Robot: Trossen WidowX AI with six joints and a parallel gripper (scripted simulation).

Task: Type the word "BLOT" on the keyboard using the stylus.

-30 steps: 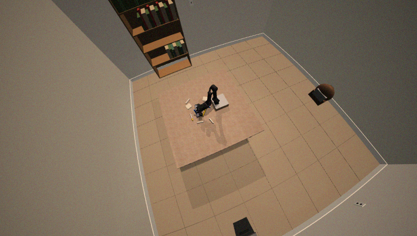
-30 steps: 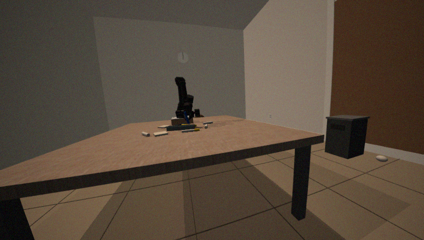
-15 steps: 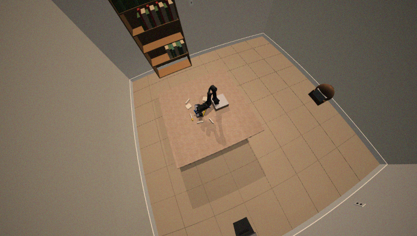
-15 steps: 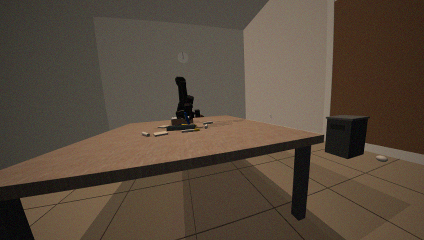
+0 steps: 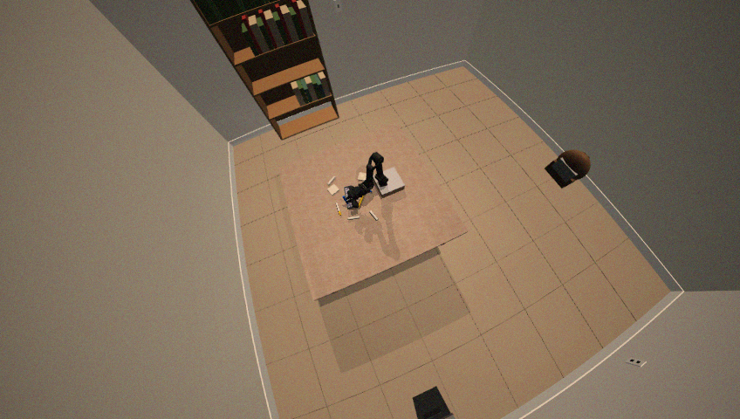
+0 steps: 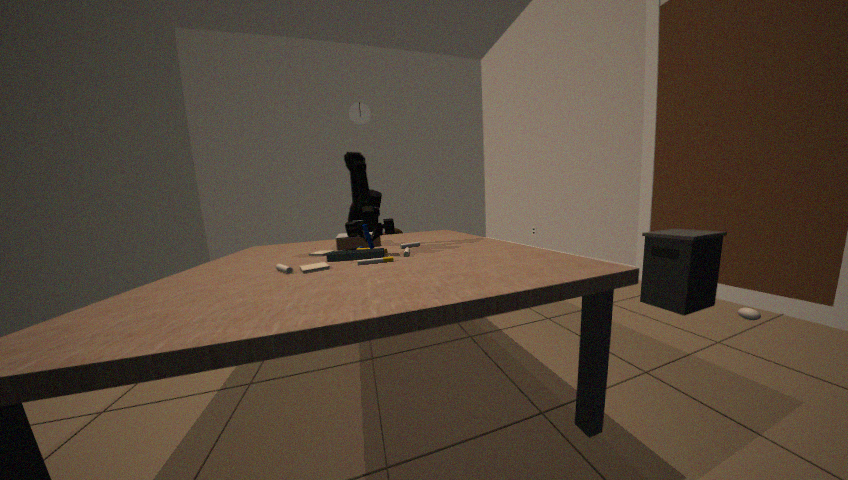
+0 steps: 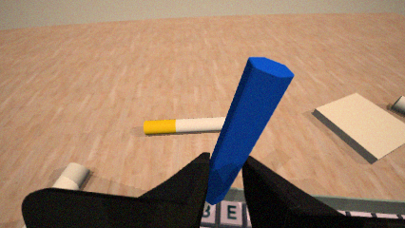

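My gripper (image 7: 225, 161) is shut on the blue stylus (image 7: 247, 123), which leans up and to the right out of the black fingers in the wrist view. The stylus's lower end shows between the fingers. Below the fingers lies the keyboard, with the keys B and E showing just under the fingertips. In the exterior view the arm (image 6: 361, 196) bends down over the dark keyboard (image 6: 355, 254) near the middle of the table, with the blue stylus (image 6: 367, 236) at its tip. In the top view the gripper (image 5: 353, 195) is small and low over the keyboard.
A white marker with a yellow end (image 7: 185, 125) lies on the table beyond the gripper. A cream pad (image 7: 363, 123) lies to the right, a white cylinder (image 7: 71, 176) to the left. The exterior view shows more small sticks (image 6: 314, 267) and a dark bin (image 6: 680, 268) on the floor.
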